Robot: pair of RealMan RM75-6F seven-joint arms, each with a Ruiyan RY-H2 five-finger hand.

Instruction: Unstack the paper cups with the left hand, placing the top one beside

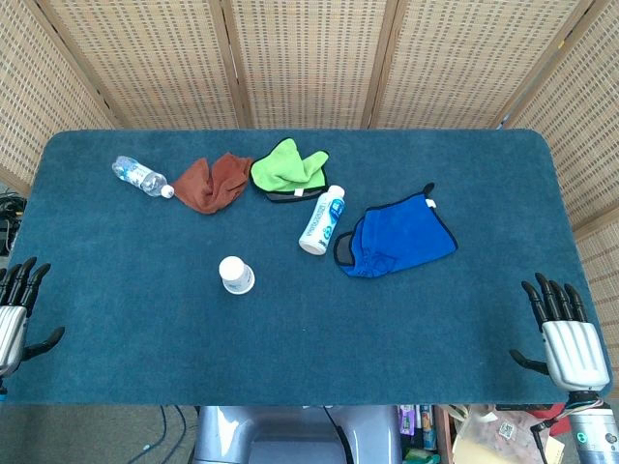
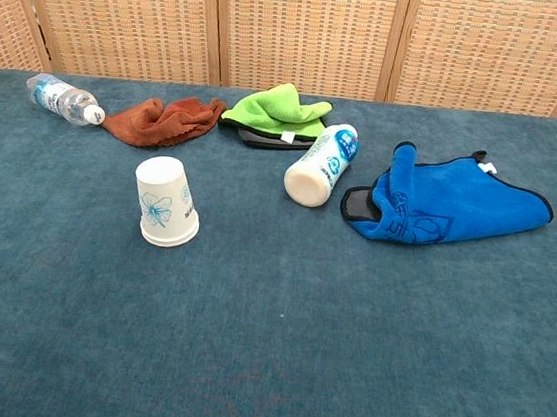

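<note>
The stacked white paper cups (image 1: 236, 275) with a blue flower print stand upside down on the blue table, left of centre; the chest view shows the paper cups (image 2: 165, 202) as one stack. My left hand (image 1: 14, 311) hovers at the table's left edge, fingers spread, holding nothing, far from the cups. At the front right corner my right hand (image 1: 564, 333) is likewise spread and empty. Neither hand appears in the chest view.
Behind the cups lie a clear water bottle (image 1: 141, 177), a brown cloth (image 1: 212, 183), a green cloth (image 1: 286, 167), a white bottle (image 1: 321, 220) on its side and a blue cloth (image 1: 397, 237). Wicker screens (image 1: 309, 58) stand behind the table.
</note>
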